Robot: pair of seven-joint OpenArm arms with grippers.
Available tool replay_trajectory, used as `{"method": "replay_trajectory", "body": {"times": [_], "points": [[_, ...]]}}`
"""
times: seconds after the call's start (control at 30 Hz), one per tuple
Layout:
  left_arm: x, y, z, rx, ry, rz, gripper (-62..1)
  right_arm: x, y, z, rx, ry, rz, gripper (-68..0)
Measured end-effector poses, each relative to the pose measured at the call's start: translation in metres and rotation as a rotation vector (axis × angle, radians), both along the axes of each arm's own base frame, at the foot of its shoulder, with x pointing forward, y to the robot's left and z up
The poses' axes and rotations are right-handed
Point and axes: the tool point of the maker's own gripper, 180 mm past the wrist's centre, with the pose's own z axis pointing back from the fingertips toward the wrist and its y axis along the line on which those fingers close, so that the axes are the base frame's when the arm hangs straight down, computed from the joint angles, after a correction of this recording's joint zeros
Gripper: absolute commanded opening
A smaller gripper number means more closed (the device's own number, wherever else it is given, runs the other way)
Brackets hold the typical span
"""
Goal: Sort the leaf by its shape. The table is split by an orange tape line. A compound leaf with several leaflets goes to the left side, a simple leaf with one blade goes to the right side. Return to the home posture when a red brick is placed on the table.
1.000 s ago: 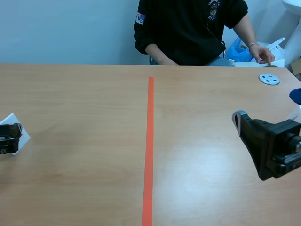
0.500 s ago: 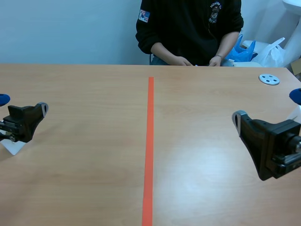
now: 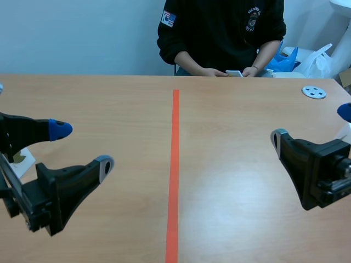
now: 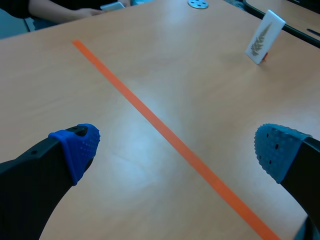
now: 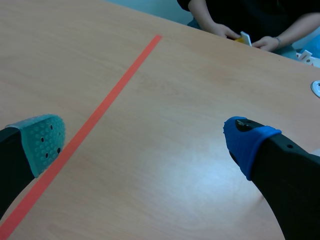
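A person across the table holds a small white card [image 3: 235, 73] in both hands at the far edge, just right of the orange tape line [image 3: 174, 164]; the right wrist view shows the card [image 5: 243, 38] too, its face unreadable. My left gripper [image 3: 82, 147] hangs open above the table's left half, nothing between its fingers [image 4: 80, 147]. My right gripper [image 3: 312, 125] stands open over the right half, also empty [image 5: 145, 140]. A white card printed with a feathery compound leaf [image 4: 262, 42] stands upright on the right side, beyond the tape line [image 4: 165, 132].
Another white card [image 3: 23, 159] lies at the left edge, partly behind my left arm. A white disc with holes [image 3: 314, 92] sits at the far right. Blue and white bags [image 3: 307, 60] lie beside the person.
My left gripper rose from the white card at the left edge and swung toward the middle, its fingers wide apart. The person's hands came together at the far edge with a card. The right arm stayed still.
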Motion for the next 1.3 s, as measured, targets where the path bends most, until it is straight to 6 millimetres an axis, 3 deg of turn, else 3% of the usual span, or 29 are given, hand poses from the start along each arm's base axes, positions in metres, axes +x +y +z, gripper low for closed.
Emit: {"method": "replay_trajectory", "body": {"times": [0.17,1.3], "points": [[-0.0100,-0.0054,-0.0034,-0.024,0.034,0.010,1.4,-0.0004,-0.0003,-0.0017,-0.004,0.009,-0.001,0.4],[-0.0076,-0.0050,-0.0031,-0.033,0.032,0.027,1.4,-0.0004,-0.0003,-0.0017,-0.004,0.009,-0.001,0.4]]}}
